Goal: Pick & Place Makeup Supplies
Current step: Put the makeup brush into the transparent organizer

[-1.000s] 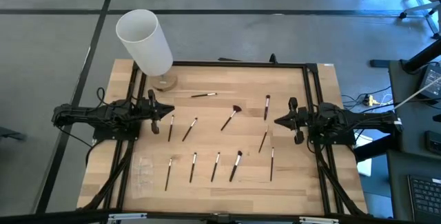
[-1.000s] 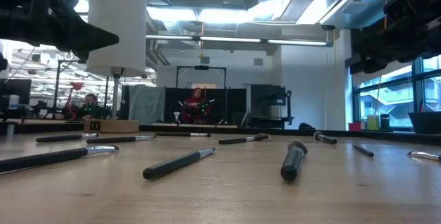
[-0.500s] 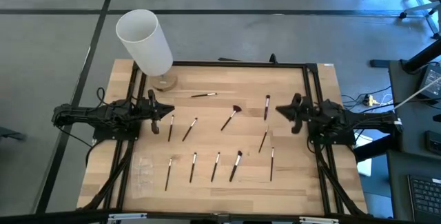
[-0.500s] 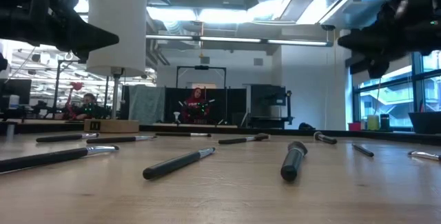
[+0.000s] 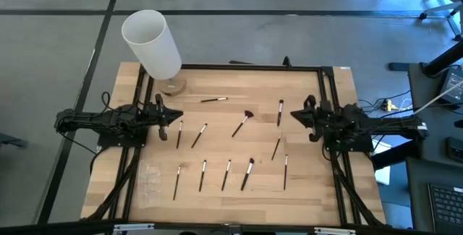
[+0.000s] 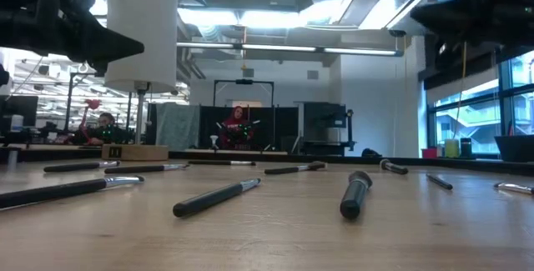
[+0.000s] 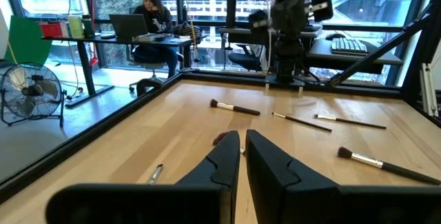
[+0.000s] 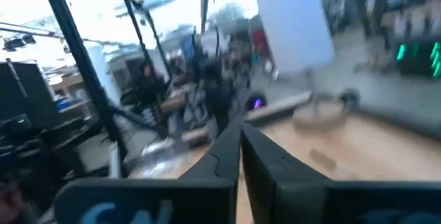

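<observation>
**Q:** Which step was in hand, and where were the task items?

**A:** Judged from the layout, the task stood at its start, in the approach phase. No brush had been collected. The makeup brushes [image 5: 241, 124] lay flat and scattered across the centre of the wooden table [image 5: 329, 184] in the high view: one row in the lower middle, a looser group in the upper middle, including a fluffier brush [image 5: 247, 115]. All were apart from both grippers.

**Q:** State of each claw?

**A:** The right gripper [image 5: 295, 113] was at centre right of the high view, near the upright brush [image 5: 280, 110]. Its wrist view showed the fingers [image 8: 213, 154] closed together with nothing between them. The left gripper [image 5: 176, 117] waited at centre left, just beside the nearest brush [image 5: 179, 133]; its fingers [image 7: 224, 160] stood almost together, a thin gap showing, and held nothing.

**Q:** What did the next move call for?

**A:** Probably: open the right fingers, lower over a brush handle, align across its length, close. The handles were thin and lay flat, so a low, centred grasp seemed necessary. The clear tray at the table's lower left in the high view appeared the likely receptacle; that could not be confirmed.

**Q:** Any readable writing?

**A:** None legible. A pale mark in the lower left of the right wrist view could not be read.
</observation>
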Available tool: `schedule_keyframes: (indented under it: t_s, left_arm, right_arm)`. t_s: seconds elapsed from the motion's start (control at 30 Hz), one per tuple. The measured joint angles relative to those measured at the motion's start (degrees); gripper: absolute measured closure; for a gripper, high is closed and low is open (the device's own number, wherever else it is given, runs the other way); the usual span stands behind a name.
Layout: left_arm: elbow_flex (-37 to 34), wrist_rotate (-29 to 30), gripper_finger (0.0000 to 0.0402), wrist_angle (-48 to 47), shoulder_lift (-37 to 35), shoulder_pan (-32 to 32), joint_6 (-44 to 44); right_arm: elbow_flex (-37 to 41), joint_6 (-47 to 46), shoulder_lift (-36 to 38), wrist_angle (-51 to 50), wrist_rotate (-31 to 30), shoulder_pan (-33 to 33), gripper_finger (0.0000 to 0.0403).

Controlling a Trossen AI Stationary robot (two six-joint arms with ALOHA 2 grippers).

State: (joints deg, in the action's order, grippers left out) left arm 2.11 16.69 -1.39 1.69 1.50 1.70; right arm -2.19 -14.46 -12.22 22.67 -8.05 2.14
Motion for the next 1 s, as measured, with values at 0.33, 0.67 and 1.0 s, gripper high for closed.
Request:
schedule_keyframes:
  t_s: [0.33,0.67,1.0]
  left_arm:
    - [0.0,0.5,0.038,-0.1,0.0,0.0,-13.1]
    - [0.0,1.4,0.038,0.5,0.0,0.0,-17.0]
    - [0.0,1.1,0.038,1.2,0.0,0.0,-6.3]
  right_arm:
    - [-14.2,-18.9,-15.7,-35.7,-18.9,8.6,0.0386]
    - [-30.1,-22.4,-41.3,-57.1,-14.0,16.1,0.0371]
    - [-37.0,-28.1,-54.2,-59.9,-7.6,18.1,0.0284]
